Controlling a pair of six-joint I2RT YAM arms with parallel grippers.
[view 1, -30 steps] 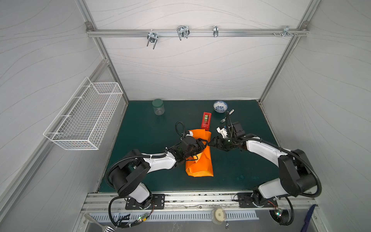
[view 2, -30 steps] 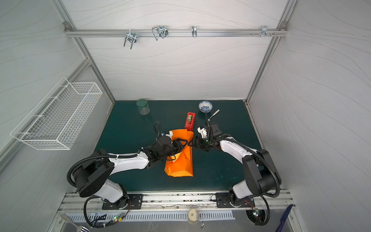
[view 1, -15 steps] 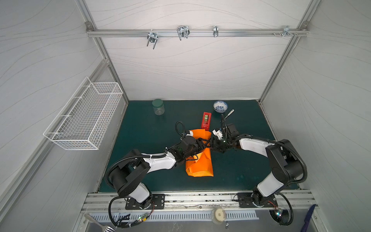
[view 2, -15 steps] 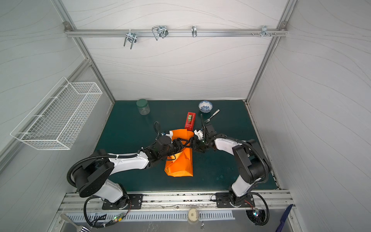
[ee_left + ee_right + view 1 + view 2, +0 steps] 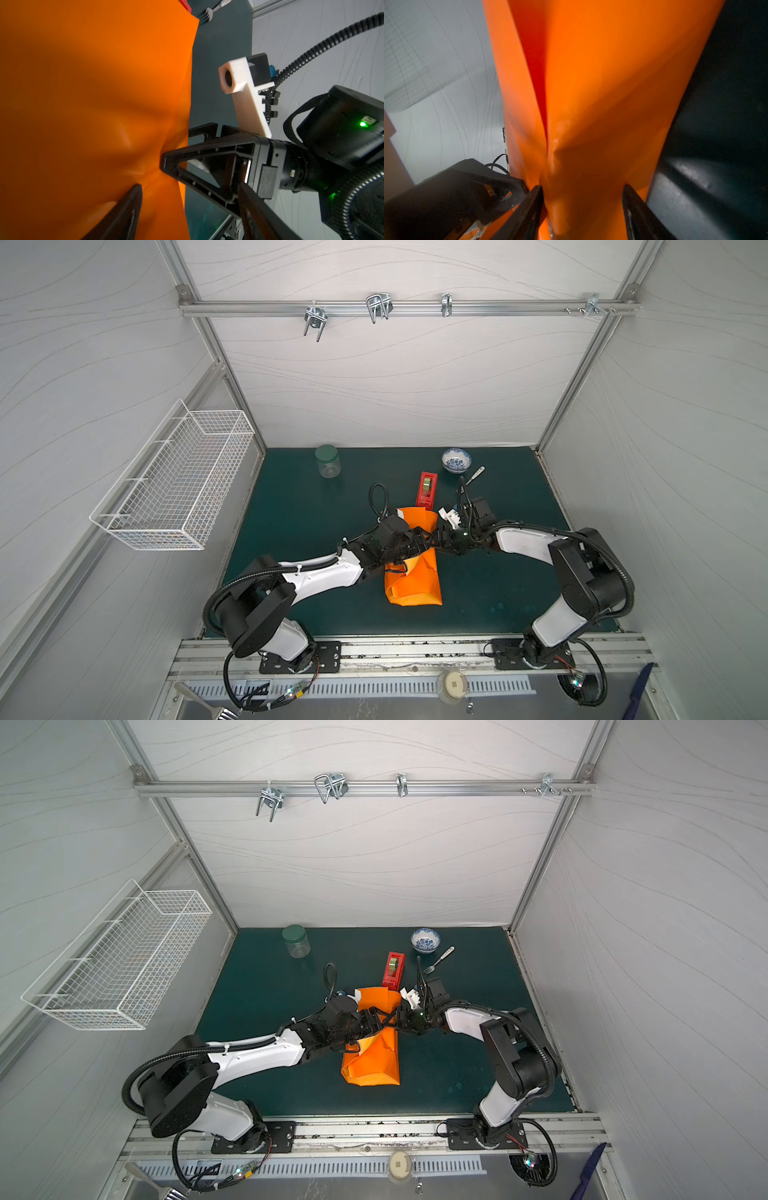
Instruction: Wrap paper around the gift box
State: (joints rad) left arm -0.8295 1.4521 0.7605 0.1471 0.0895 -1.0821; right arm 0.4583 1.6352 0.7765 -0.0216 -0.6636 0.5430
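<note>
At the mat's (image 5: 291, 510) middle, the paper (image 5: 415, 580) covered the box, hidden inside. The left gripper (image 5: 189, 187) stood released; the right gripper (image 5: 582, 187) straddled 1 fold, perhaps to keep it closed; whether it pinched, I could not tell.

One jar (image 5: 327, 462), bowl (image 5: 456, 459), fork (image 5: 474, 475), dispenser (image 5: 427, 489) and paper (image 5: 415, 580) each.

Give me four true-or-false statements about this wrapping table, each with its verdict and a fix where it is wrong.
1. The left gripper and the right gripper are both at the orange paper. True.
2. The red tape dispenser stands between the paper and the arm bases. False: it stands on the paper's far side, toward the back wall.
3. A green-lidded jar stands at the back left of the mat. True.
4. The fork lies inside the bowl. False: it lies on the mat beside the bowl.
</note>
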